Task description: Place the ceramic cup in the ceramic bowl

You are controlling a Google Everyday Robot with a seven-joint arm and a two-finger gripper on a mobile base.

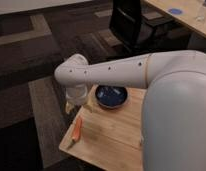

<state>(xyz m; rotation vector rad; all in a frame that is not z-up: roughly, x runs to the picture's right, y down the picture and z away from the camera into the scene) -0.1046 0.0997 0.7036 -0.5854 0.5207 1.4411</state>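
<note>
My white arm reaches from the right across the wooden table [113,135]. Its wrist bends down at the table's far left corner. The gripper [79,104] hangs there, pointing down at the tabletop. A small white tapered shape, the gripper's own body, sits just under the wrist. The ceramic bowl [111,96], dark blue, glossy and round, stands on the table just right of the gripper, partly under my forearm.
An orange carrot [76,130] lies near the table's left edge, in front of the gripper. Dark carpet surrounds the table. A black chair [133,22] and another wooden table [183,12] stand at the back right. My arm's bulk hides the table's right side.
</note>
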